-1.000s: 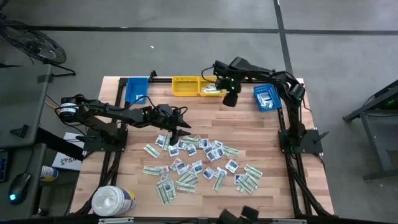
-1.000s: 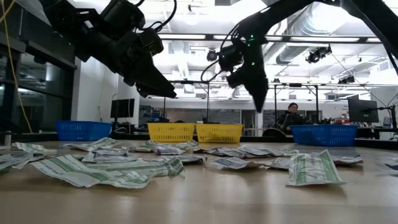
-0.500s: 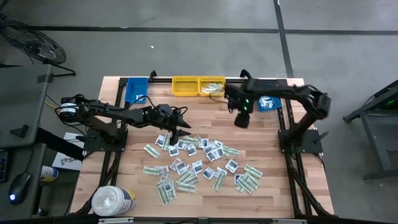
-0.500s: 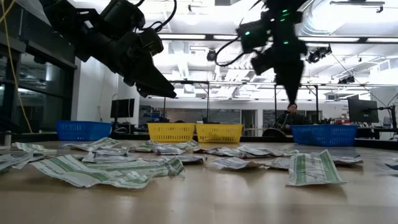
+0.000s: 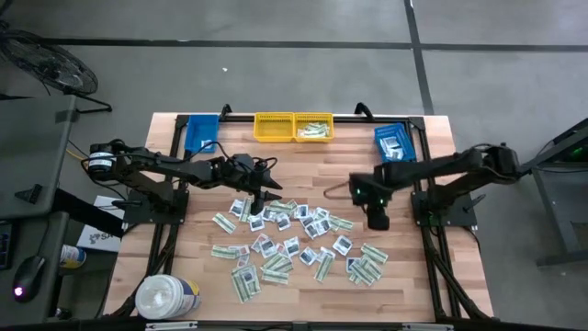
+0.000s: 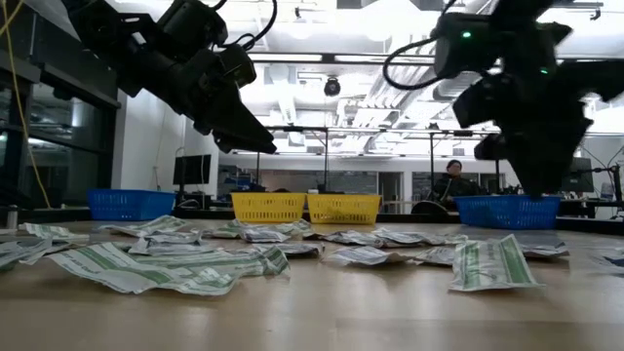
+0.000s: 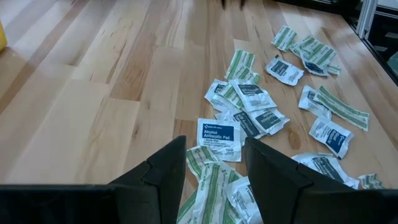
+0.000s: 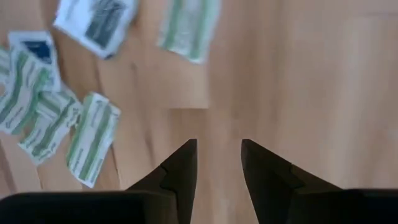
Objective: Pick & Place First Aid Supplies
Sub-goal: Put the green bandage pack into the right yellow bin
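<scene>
Packets [image 5: 294,241] strewn mid-desk [image 5: 303,170], near side. Right claw [image 5: 378,221] hovering just right of the heap, fingers apart, empty; nearest green strips [image 8: 92,138] lying nearer and leftward of it. Left claw [image 5: 259,201] parted, empty, over the pile's far-left edge.

Table [image 5: 184,267]: pale wood planks, smooth, slight sheen, visible grain. First aid supplies [image 5: 294,241]: thin paper packets, matt, crinkled, printed green/white & blue. Yellow bins [image 5: 293,128] & blue bin [image 5: 393,143]: plastic, perforated walls. Fingers [image 7: 165,171] of left gripper [image 7: 214,163]: dark matt plastic. White tub [image 5: 167,297]: glossy plastic w/ label.
</scene>
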